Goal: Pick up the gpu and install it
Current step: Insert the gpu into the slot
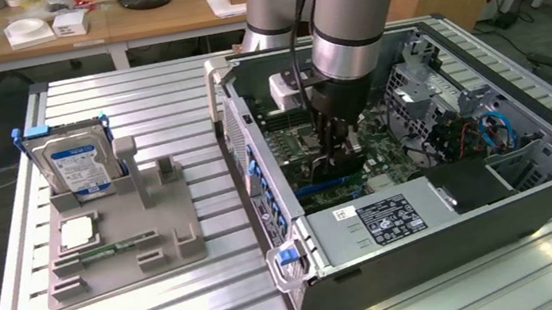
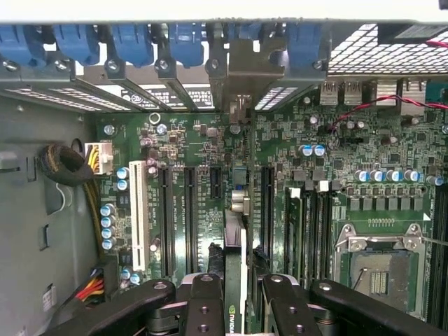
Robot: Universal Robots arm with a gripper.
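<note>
Hovering inside the open PC case (image 1: 450,260), the gripper (image 2: 239,297) has its fingers (image 2: 203,308) clamped on the gpu (image 2: 238,266) — card held upright and edge-on so its bottom edge faces the motherboard (image 2: 322,140) slots. Bracket end points twd the blue slot clips (image 2: 129,38) — sensible alignment. Seated or not, can't tell. Hard drive (image 1: 77,161) stands well apart.

Gpu (image 2: 236,274) edge-on, upright over motherboard (image 2: 182,150)
</note>
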